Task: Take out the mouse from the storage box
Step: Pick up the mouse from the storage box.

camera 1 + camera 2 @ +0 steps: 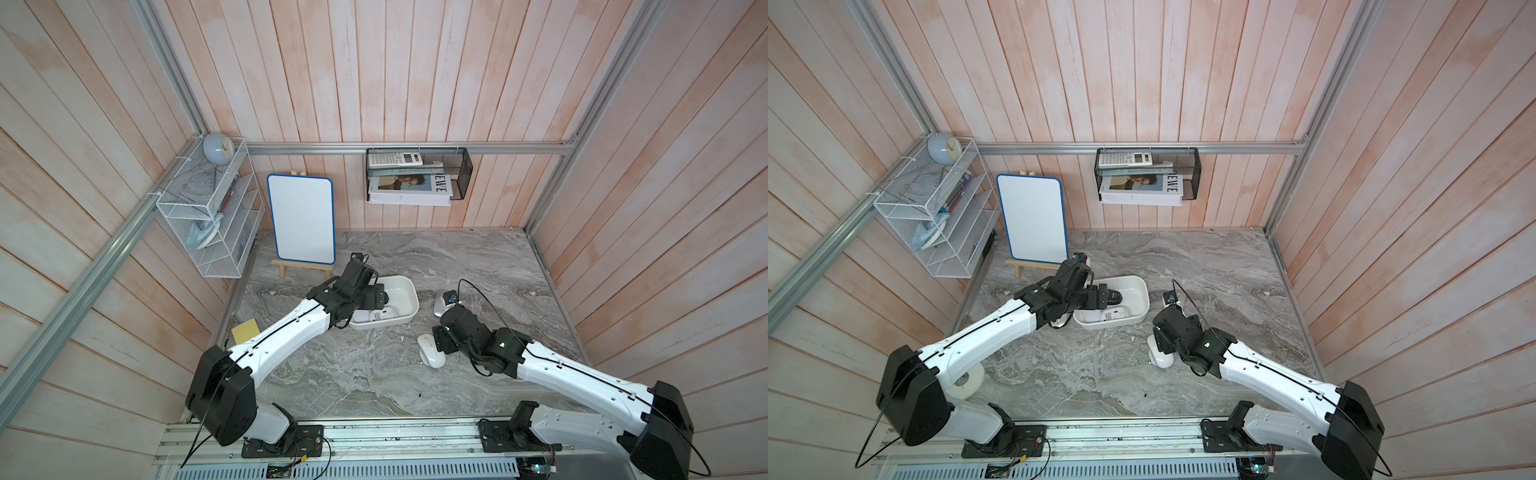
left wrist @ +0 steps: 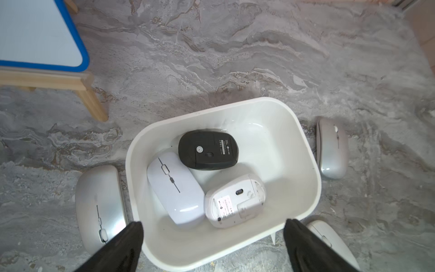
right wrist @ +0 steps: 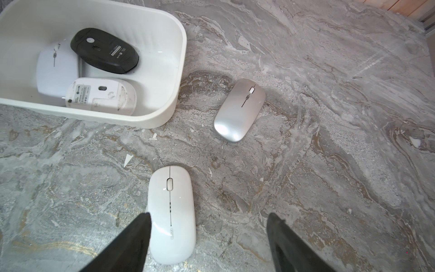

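Note:
The white storage box (image 1: 409,291) (image 2: 306,150) stands mid-table. Three mice lie in it: a black mouse (image 2: 208,149) belly up, a white mouse (image 2: 175,190) upright, and a white mouse (image 2: 235,200) belly up. My left gripper (image 2: 214,225) hovers open over the box's near end, with nothing between its fingers. My right gripper (image 3: 209,216) is open low over the table to the right of the box. A white mouse (image 3: 171,214) lies on the table beside one of its fingers, not gripped.
A silver mouse (image 3: 240,110) lies right of the box and another silver mouse (image 2: 101,207) lies against its left side. A whiteboard on an easel (image 1: 301,224), a white wire rack (image 1: 212,208) and a black mesh basket (image 1: 417,174) stand at the back. A yellow pad (image 1: 245,332) lies left.

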